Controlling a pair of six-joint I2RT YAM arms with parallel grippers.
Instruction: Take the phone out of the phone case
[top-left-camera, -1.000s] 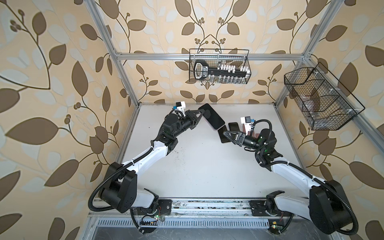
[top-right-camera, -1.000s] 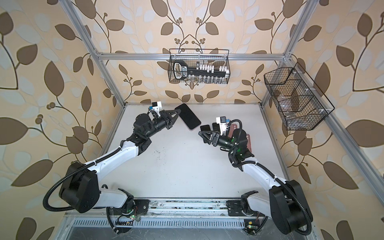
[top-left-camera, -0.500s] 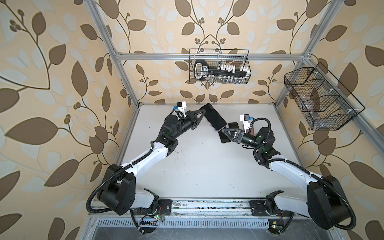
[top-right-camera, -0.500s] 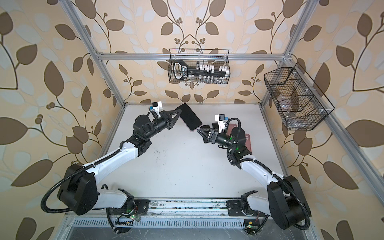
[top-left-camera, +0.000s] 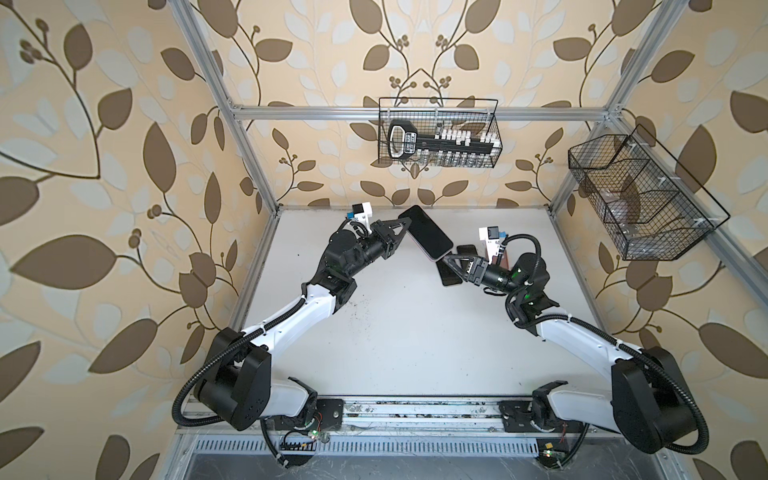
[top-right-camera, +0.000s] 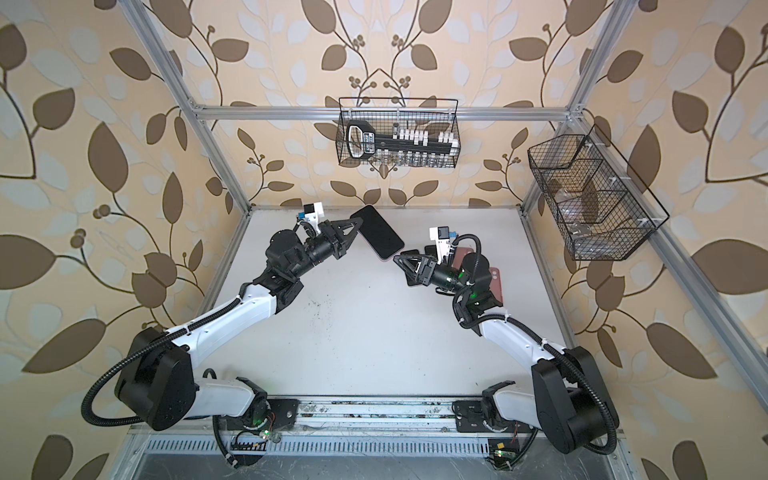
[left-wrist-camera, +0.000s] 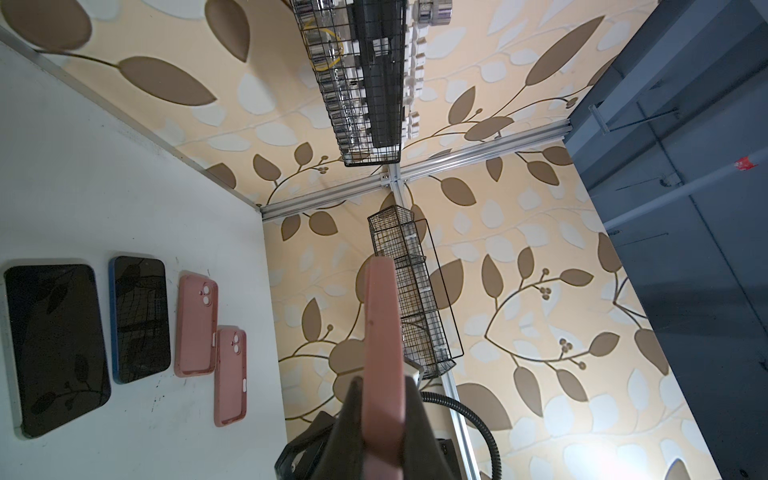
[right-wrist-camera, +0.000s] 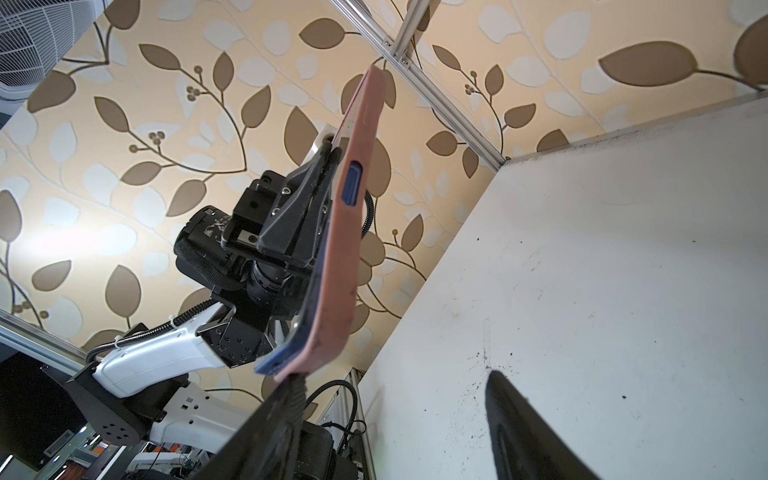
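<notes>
- Above the tabletop (top-left-camera: 395, 332), our left pincer (top-left-camera: 406, 224) clamps the phone (top-left-camera: 426, 235), phone case (right-wrist-camera: 347, 249) on.
- Right pincer (top-left-camera: 445, 261) gapes at its corner; we judge the extraction not yet done.

A: Where can a gripper pass?
B: Near and middle table (top-left-camera: 415, 332): bare apart from dirt specks. Wide lane.
A: Far right?
B: Crowded. Big dark phone (left-wrist-camera: 54, 349), blue-edged phone (left-wrist-camera: 141, 318), pink case (left-wrist-camera: 195, 324) and second pink case (left-wrist-camera: 230, 376) lie flat in a row. Right arm (top-left-camera: 582, 336) hangs over them.
A: Back centre?
B: Cased phone (top-left-camera: 426, 232) is up in the air, tilted, clamped by left gripper (top-left-camera: 407, 224). Right gripper (top-left-camera: 448, 261), jaws apart, sits at its lower corner. The gap between them is empty.
A: Higher up?
B: Back-wall basket (top-left-camera: 438, 133) and right-wall basket (top-left-camera: 640, 199), both well above the table.
</notes>
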